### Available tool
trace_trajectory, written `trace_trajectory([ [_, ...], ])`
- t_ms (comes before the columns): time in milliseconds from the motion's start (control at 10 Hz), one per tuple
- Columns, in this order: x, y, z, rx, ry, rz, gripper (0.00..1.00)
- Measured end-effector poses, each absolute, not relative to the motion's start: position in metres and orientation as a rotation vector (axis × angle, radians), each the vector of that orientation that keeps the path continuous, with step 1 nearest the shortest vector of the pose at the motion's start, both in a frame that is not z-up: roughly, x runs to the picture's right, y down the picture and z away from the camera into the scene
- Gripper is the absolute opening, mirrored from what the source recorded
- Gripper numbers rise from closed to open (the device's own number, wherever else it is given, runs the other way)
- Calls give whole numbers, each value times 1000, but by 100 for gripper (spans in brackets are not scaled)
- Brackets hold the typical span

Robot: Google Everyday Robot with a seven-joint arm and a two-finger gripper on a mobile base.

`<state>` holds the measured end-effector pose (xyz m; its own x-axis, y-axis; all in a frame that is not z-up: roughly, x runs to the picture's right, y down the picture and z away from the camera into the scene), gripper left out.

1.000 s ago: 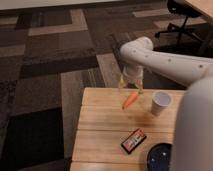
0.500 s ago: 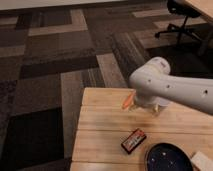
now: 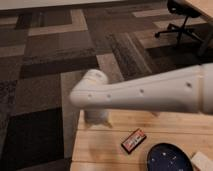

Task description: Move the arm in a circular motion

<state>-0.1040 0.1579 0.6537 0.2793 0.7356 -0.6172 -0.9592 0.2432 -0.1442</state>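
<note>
The arm is big, smooth and off-white, and it fills the middle of the view. It comes in from 3 o'clock and reaches across toward 9 o'clock. It ends in a round elbow just left of the middle. A row of small dark holes runs along its side. Under the elbow a short pale part hangs down toward 6 o'clock, and the claw is at its low end. The claw is above the far left corner of the table. It looks smeared, so I cannot tell if it is wide or narrow, or if it holds a thing. The table is made of light wood boards and sits at 5 o'clock in the view. A black and red snack packet lies flat on it, near the claw but apart from it. A dark blue plate with little specks sits at 5 o'clock from the packet. A white thing shows at the table's bottom right edge. The floor is carpet in brown, grey and tan patches. A black office chair stands far off at 1 o'clock.
</note>
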Motion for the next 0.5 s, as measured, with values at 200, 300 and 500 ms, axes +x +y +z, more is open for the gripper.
trace_trajectory([
  [200,-139,115,689,-540,400,1058,65],
  [300,-137,88,707,-513,385,1025,65],
  [500,-122,59,726,-484,382,1024,65],
])
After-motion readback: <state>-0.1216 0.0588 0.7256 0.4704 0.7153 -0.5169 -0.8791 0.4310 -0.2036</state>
